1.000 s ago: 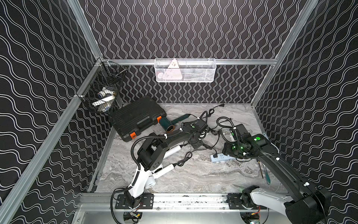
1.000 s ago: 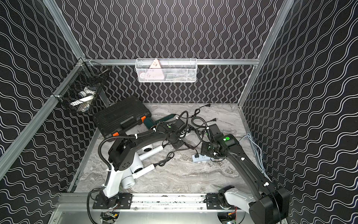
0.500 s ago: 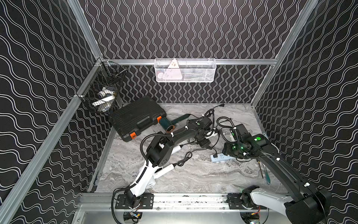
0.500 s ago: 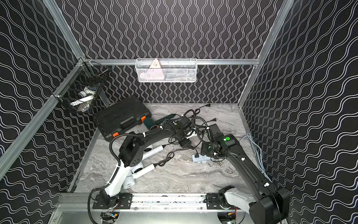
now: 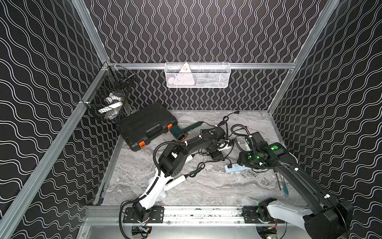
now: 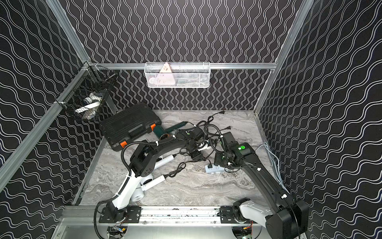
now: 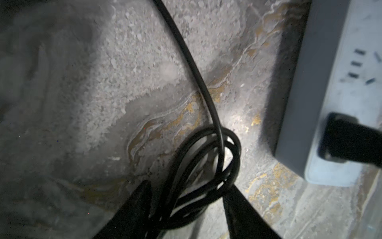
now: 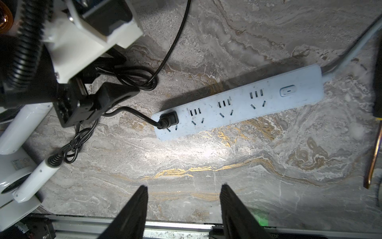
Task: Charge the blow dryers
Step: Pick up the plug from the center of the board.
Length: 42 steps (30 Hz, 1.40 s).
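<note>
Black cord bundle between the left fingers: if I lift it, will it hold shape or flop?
Likely floppy: the cord bundle is thin, loosely coiled wire, so loops may sag or slide out of the open left gripper. A strand runs away across the table, so lifting may tug whatever it joins.

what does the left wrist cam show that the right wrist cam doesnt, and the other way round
Only the left wrist: the left gripper seen from between its fingers, which stand apart with the coiled black cord between them. Only the right wrist: the pale blue power strip end to end, with its switch and three free sockets, parts of two white blow dryers, and the open, empty right gripper. Both: the black plug in the strip's end socket, that coil and the marble table.
</note>
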### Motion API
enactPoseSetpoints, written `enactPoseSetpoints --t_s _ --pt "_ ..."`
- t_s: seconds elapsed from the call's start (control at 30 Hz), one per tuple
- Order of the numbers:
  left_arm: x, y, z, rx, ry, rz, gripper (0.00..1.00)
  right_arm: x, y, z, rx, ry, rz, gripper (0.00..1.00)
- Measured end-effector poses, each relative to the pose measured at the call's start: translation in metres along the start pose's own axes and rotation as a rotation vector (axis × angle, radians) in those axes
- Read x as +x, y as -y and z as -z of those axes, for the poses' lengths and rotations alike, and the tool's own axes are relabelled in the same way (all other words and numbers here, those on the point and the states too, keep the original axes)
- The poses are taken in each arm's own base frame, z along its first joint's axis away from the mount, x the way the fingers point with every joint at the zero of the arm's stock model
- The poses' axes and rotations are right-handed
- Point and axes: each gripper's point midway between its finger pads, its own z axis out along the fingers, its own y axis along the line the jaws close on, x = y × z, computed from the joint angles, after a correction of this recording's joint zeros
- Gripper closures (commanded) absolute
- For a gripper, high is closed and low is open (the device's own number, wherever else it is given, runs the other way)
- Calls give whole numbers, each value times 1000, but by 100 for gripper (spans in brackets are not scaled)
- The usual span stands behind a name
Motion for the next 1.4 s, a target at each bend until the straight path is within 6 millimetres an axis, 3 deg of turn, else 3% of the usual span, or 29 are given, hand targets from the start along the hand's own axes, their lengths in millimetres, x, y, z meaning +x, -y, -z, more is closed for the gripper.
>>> enactPoseSetpoints --t_s 0.2,0.4,0.47,0.53,0.63,0.8,0.97,1.27,1.4 --pt "-1 -3 0 -18 0 -6 29 0 0 -2 4 -6 0 41" --pt "1 -9 0 -50 -16 -5 33 0 0 -2 4 -7 0 41" --pt "1 -13 -1 -69 -21 -5 43 0 0 -1 3 -6 0 41" --pt "0 -19 -2 -99 -28 -5 62 0 0 -1 2 -4 0 41" --pt "-1 -27 -1 -141 -28 -4 81 1 0 0 1 -3 0 41" --pt "1 -24 4 -141 -21 17 95 1 1 0 3 -5 0 41" --pt "-5 -17 24 -129 16 25 100 1 0 -1 4 -8 -1 41" --pt "-50 9 79 -18 177 9 100 -7 -3 7 4 8 -1 41" --pt "-58 12 97 0 204 13 100 -11 0 14 26 27 -1 41"
